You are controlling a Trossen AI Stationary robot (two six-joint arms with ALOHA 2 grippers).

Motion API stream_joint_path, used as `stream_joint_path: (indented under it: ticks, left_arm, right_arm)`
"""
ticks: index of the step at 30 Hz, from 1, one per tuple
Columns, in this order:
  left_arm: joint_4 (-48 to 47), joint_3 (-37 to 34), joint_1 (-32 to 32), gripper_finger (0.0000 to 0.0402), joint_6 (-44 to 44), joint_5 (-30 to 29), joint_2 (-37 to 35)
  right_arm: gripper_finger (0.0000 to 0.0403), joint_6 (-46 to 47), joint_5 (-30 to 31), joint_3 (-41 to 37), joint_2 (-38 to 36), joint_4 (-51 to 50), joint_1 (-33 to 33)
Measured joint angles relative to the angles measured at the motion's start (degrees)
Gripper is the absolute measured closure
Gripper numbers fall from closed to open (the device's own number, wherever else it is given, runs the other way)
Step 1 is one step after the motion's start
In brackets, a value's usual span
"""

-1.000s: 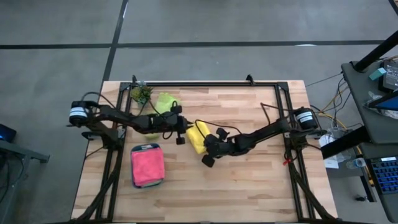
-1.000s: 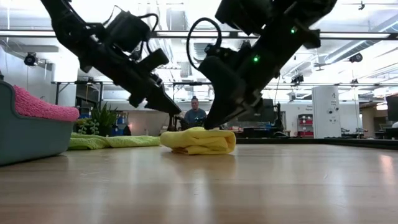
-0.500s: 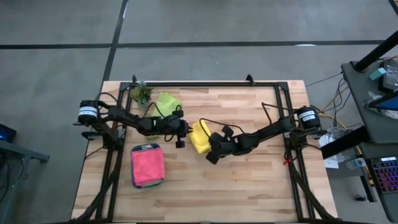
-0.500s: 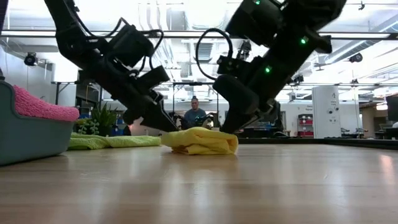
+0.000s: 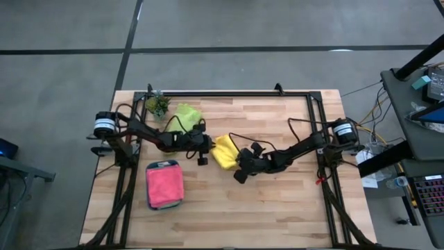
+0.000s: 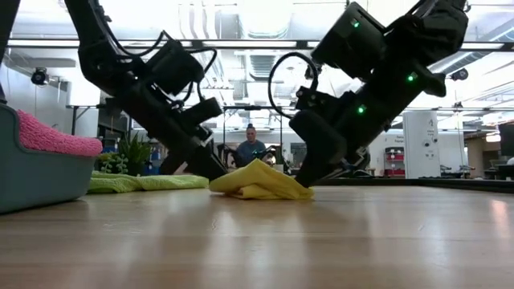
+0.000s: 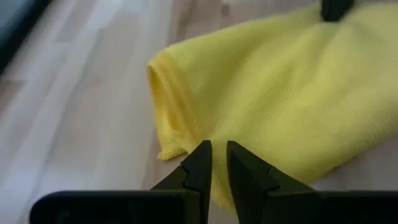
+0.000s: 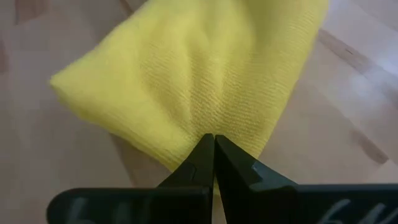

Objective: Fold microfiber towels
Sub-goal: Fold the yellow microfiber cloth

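Observation:
The yellow towel (image 5: 223, 150) lies folded in a small bundle at the table's middle; its hump (image 6: 257, 168) rises between the two arms. My left gripper (image 5: 206, 147) stands at its left end and my right gripper (image 5: 235, 160) at its right end. Both are low, slanting down and shut on the cloth. A lime green towel (image 5: 184, 114) lies flat at the far left. A pink towel (image 5: 165, 183) lies in the teal tray (image 5: 148, 187). My left gripper pinches the yellow towel's edge (image 7: 217, 132) between its two fingers, close to the hemmed corner (image 7: 166, 152). It comes slanting down from the table's left. That end is down at the table. How many layers it holds, I cannot tell. My right gripper pinches the towel's folded edge (image 8: 209, 122) between its shut fingers; creases fan out from the fingertips. It comes slanting down from the table's right. That end (image 6: 303, 189) is down at the table, and the cloth humps up behind it.
A small potted plant (image 5: 157, 104) stands at the far left corner beside the lime green towel. The teal tray's wall (image 6: 32, 181) rises at the near left. Bare wood (image 5: 277, 208) spreads over the near and right parts. A person (image 6: 251, 148) sits in the room beyond.
Both grippers have sunk toward the table with the yellow towel's ends, staying shut. The towel is still a small bundle of about the same length, with its middle humped up.

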Motion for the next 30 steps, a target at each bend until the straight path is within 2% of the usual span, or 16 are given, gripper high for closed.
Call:
stream_joint_path:
  ticks: [8, 12, 17, 20, 26, 30]
  left_arm:
    - [-3.29, -0.14, -1.05, 0.0366, -0.04, 0.66, -7.39]
    - [-2.35, -0.59, -3.30, 0.0366, -0.24, 7.33, -8.76]
    - [2.18, -0.40, -7.19, 0.0366, -1.46, 8.94, -6.43]
    - [4.60, 0.07, -8.61, 0.0366, -1.46, 9.01, -4.21]
    - [7.98, 0.02, -9.14, 0.0366, -1.53, 9.07, -1.27]
    - [11.24, 0.31, -9.32, 0.0366, -1.53, 9.36, 1.40]
  right_arm:
    - [0.0394, -1.46, -2.05, 1.27, -3.55, -2.81, 0.06]
    - [0.0394, -5.40, -2.11, 1.79, -5.46, -2.62, -0.07]
    - [0.0394, -10.47, -2.53, 2.05, -6.12, -0.19, -3.00]
    - [0.0394, -12.72, -3.56, 2.05, -4.91, 4.80, -5.67]
    - [0.0394, -17.47, -5.29, 2.05, -1.40, 16.46, -10.11]
    - [0.0394, -17.73, -6.72, 2.03, 0.58, 19.76, -12.55]
